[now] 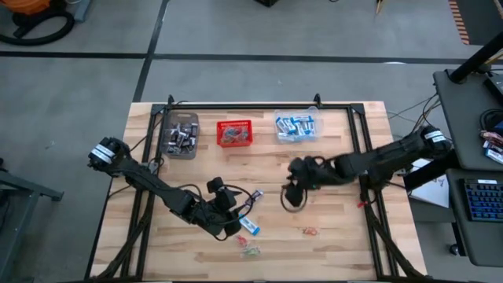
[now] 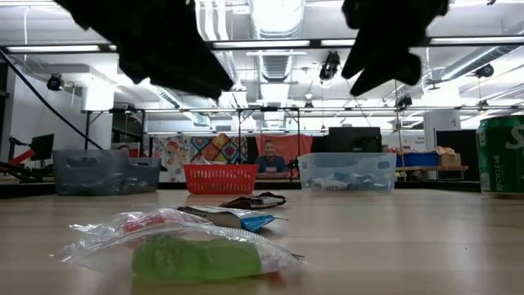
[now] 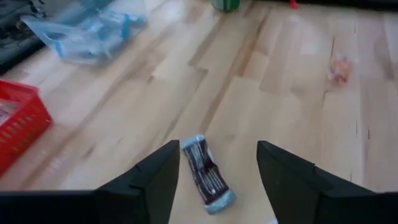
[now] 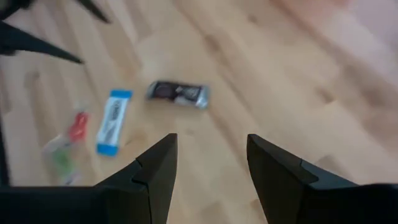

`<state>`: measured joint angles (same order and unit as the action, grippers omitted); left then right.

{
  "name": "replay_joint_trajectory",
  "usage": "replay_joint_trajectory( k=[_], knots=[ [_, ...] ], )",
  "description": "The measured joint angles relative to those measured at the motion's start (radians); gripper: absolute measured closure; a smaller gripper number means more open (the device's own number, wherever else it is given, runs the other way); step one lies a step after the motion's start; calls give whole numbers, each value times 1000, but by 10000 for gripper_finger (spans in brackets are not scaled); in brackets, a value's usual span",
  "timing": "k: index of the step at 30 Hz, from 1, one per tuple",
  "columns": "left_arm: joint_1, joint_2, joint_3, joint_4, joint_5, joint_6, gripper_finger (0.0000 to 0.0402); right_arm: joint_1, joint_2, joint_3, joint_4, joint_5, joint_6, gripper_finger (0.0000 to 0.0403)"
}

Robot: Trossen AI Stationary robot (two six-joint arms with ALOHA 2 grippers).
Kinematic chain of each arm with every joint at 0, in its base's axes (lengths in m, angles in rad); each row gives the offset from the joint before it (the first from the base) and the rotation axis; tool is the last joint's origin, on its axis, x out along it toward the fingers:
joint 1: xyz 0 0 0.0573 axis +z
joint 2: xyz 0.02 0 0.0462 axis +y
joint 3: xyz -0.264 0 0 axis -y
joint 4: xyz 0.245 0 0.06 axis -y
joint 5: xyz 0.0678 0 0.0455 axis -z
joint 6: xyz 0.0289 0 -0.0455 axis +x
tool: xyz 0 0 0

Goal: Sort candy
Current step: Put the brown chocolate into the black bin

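Pale wooden plank table [image 1: 330, 236]; red mesh plastic basket [image 1: 234, 133]; dark brown mini bar with silver ends [image 3: 206, 175]; blue-and-white rectangular packet [image 4: 112, 122]; green twist-wrapped sweet in clear film [image 2: 196, 256]; black fingers [image 3: 291, 180].

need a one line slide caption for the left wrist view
Open left gripper poised above a dark brown mini candy bar on the wooden table.
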<state>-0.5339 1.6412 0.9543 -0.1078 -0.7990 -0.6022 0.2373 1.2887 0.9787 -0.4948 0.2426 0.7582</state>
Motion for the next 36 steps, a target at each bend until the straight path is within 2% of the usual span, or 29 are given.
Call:
replay_joint_trajectory(
  k=[8, 14, 22, 26, 30, 36],
  knots=[
    [-2, 93, -1, 42, 52, -14, 170, 146, 4, 0, -4, 8, 196, 220],
    [-4, 141, -1, 72, 67, -9, 159, 197, 4, 0, -10, -15, 260, 220],
    [-1, 203, -1, 151, 50, -8, 159, 206, 4, -2, -34, -13, 264, 220],
    [24, 258, -1, 253, -5, 74, 159, 206, 4, -2, -34, -7, 247, 220],
    [71, 311, -1, 379, 39, 152, 159, 206, 4, -3, -33, -6, 236, 220],
    [101, 370, -1, 369, 61, 150, 163, 210, 5, -16, -32, -3, 233, 220]
  ],
)
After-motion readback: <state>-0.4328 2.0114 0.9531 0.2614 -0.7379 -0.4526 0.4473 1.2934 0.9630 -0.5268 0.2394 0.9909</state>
